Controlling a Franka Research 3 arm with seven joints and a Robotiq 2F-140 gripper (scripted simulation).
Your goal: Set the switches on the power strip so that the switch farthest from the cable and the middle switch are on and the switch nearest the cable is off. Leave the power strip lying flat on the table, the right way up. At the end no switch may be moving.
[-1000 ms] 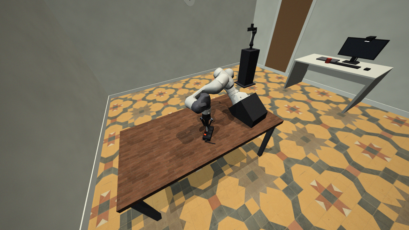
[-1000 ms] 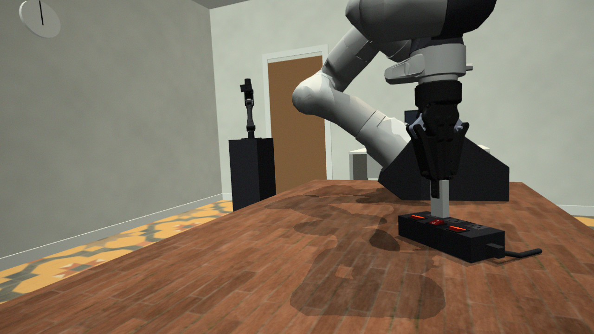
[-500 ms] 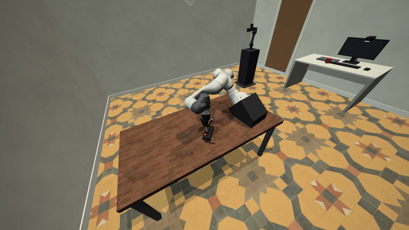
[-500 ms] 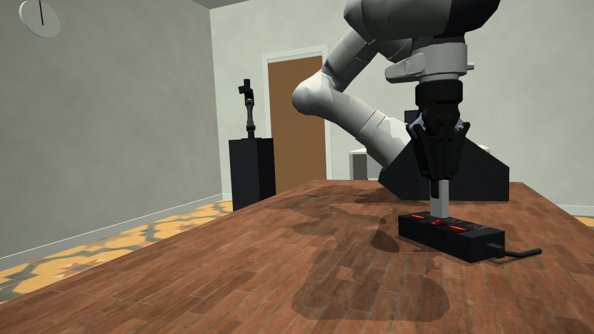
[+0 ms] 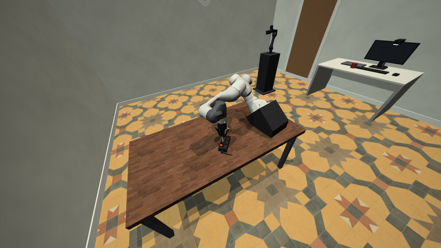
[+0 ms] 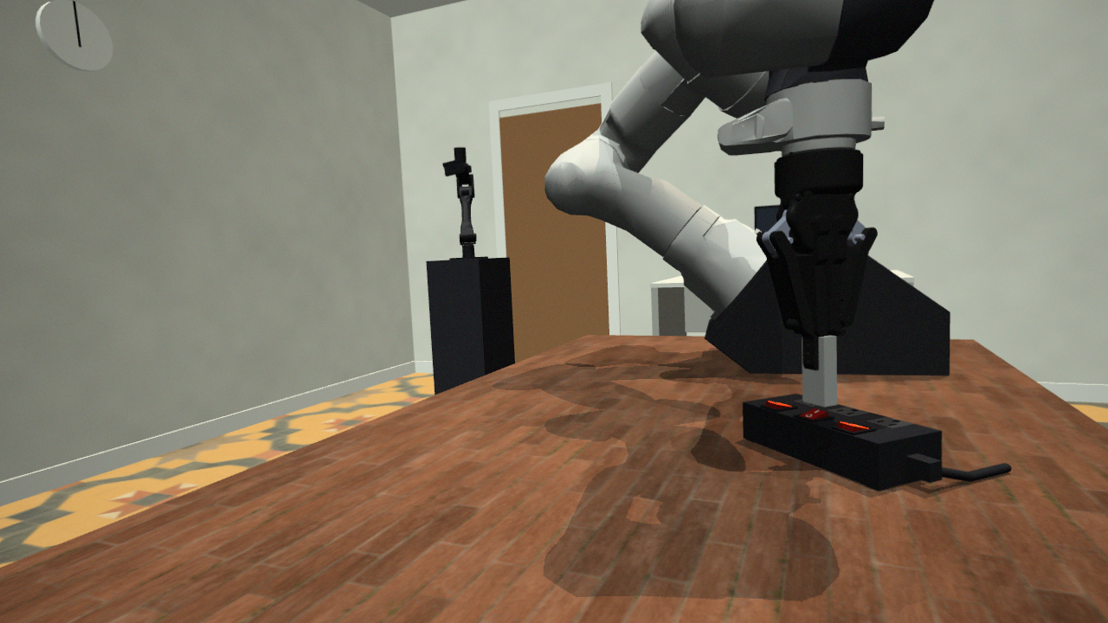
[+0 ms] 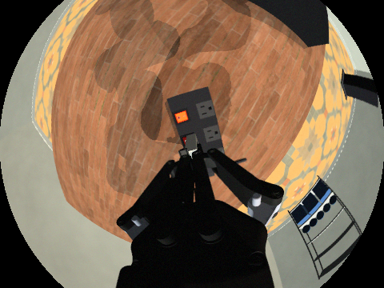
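My black two-finger gripper is pinched closed on a grey stick-like block, its tip pressing the middle red rocker switch of the black power strip lying flat on the wooden table, so I reckon the cable-end switch still needs sorting.
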